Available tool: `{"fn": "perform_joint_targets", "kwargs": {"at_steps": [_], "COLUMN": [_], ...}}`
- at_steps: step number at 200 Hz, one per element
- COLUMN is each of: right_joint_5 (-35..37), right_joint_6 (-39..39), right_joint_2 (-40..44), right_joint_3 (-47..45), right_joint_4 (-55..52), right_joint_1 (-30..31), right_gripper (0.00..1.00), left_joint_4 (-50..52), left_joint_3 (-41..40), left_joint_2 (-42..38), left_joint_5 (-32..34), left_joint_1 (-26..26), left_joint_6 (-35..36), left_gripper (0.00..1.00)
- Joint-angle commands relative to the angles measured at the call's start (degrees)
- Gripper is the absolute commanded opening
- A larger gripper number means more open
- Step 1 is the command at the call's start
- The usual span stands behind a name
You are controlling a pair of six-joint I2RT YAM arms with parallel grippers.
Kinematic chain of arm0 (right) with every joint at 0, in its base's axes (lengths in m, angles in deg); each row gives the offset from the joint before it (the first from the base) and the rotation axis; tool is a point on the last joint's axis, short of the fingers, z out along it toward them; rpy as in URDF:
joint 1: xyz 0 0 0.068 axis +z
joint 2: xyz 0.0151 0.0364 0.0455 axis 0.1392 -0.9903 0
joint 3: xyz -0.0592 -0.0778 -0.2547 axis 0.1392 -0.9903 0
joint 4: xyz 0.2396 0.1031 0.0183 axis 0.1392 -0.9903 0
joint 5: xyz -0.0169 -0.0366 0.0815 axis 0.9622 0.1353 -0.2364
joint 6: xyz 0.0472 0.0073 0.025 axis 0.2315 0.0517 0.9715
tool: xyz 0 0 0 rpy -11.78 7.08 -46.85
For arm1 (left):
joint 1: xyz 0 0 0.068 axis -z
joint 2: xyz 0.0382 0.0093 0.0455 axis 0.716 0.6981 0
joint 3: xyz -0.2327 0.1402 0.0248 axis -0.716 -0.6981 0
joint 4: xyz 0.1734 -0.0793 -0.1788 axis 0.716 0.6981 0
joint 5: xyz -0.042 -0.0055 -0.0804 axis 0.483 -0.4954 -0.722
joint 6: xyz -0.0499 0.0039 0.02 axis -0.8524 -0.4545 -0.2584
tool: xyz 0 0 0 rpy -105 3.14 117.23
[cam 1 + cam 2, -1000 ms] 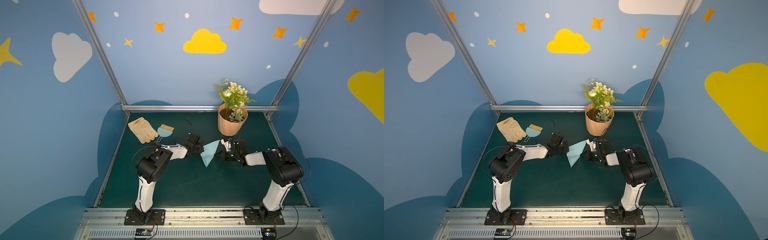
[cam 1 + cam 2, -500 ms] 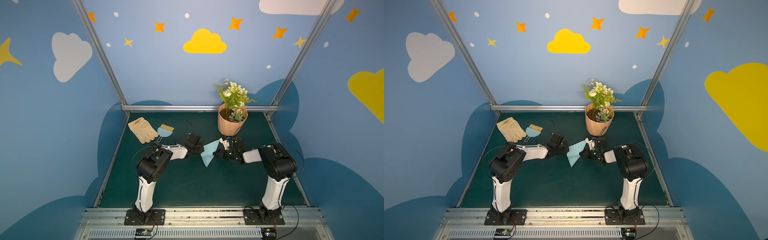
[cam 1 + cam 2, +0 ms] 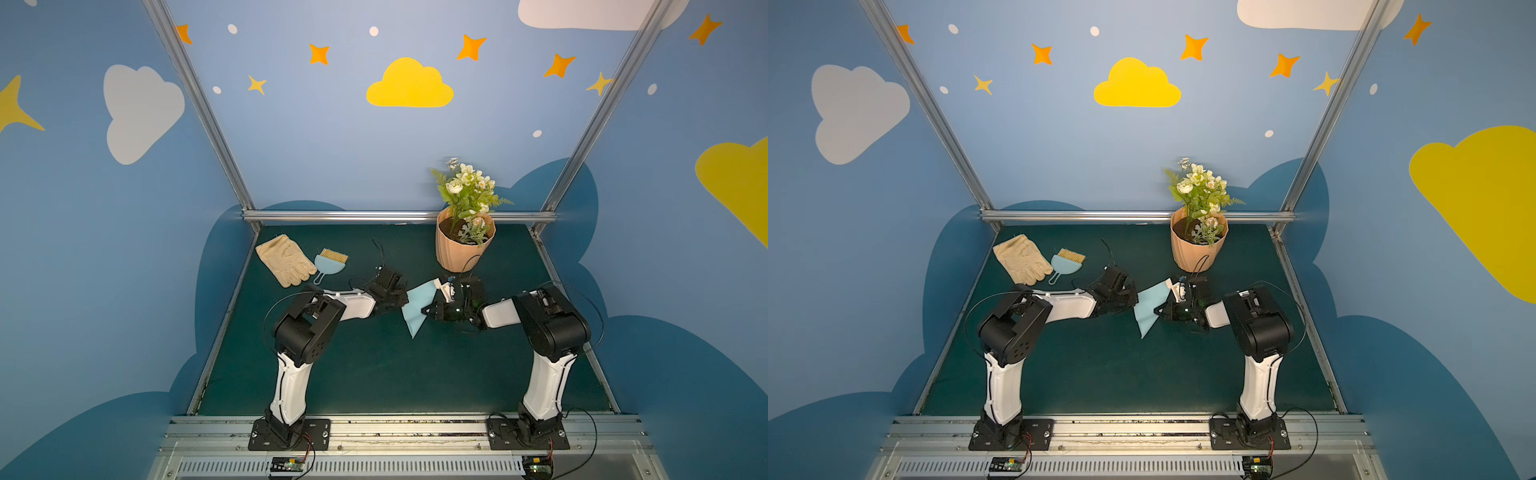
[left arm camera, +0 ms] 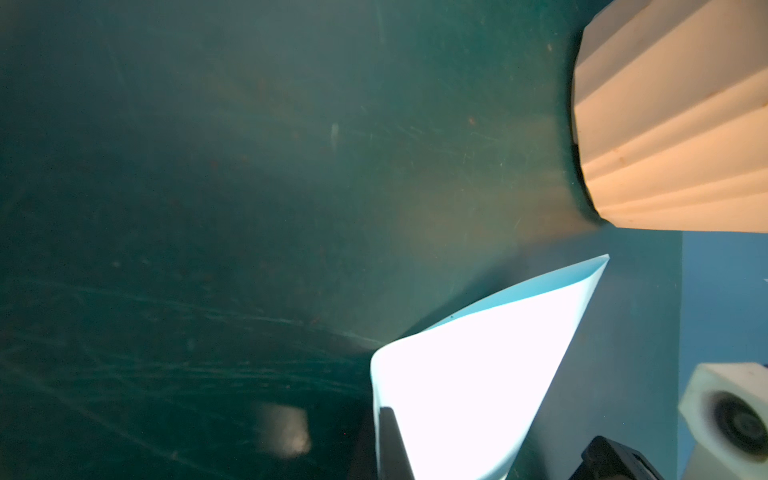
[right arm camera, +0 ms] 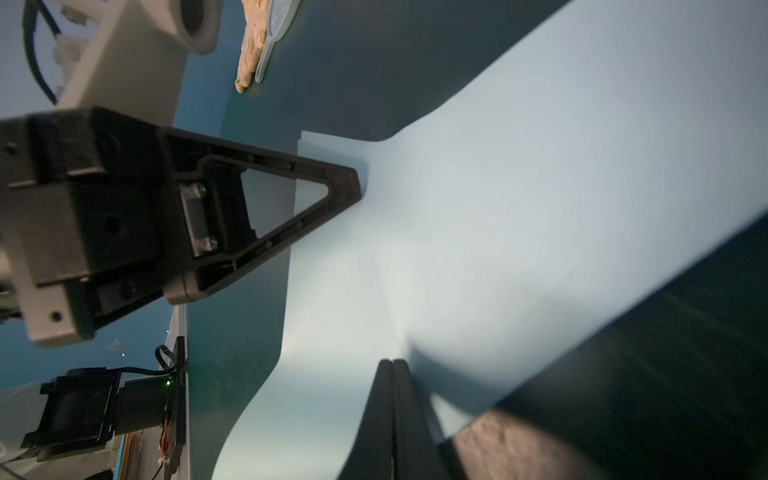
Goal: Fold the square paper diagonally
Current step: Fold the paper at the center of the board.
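Between the two arms, over the middle of the dark green table mat, we find the thin, light blue square paper. It is just in front of the ribbed terracotta flower pot with white flowers. In both top views the sheet tapers to a point toward the robot's side. The left wrist view shows it raised off the mat and bowed, not lying flat.

The left gripper meets the paper's left edge with its jaws closed. In the right wrist view the paper passes behind one of that gripper's black fingers, so we judge it pinched there. The right gripper stands at the opposite edge. Its own fingers are pressed together with no gap, and we judge their tips only push against the sheet.

Progress: the sheet is picked up and the bend is begun. We see no sharp diagonal crease, and we cannot confirm that opposite corners are matched. Left to do: bring corner to corner, lay the doubled sheet down and press the crease. We rate the task as midway at best.

The cream work glove and the small blue dustpan with tan bristles lie side by side at the far left.
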Motion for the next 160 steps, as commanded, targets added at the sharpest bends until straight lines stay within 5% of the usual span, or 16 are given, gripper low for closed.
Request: {"fn": "perform_joint_targets", "kwargs": {"at_steps": [1, 160], "right_joint_5": [-1.0, -4.6], "right_joint_6": [-1.9, -8.6], "right_joint_2": [-0.2, 1.1], "right_joint_3": [-2.6, -11.0], "right_joint_4": [-4.1, -1.1], "right_joint_1": [1.5, 6.1], "right_gripper": [0.0, 0.0], "left_joint_4": [0.8, 0.8], "left_joint_3": [-1.3, -2.4], "left_joint_2": [1.6, 1.1], "left_joint_5": [0.4, 1.0], "left_joint_1": [0.2, 0.4], "left_joint_6": [-0.4, -1.2], "left_gripper": [0.03, 0.03]}}
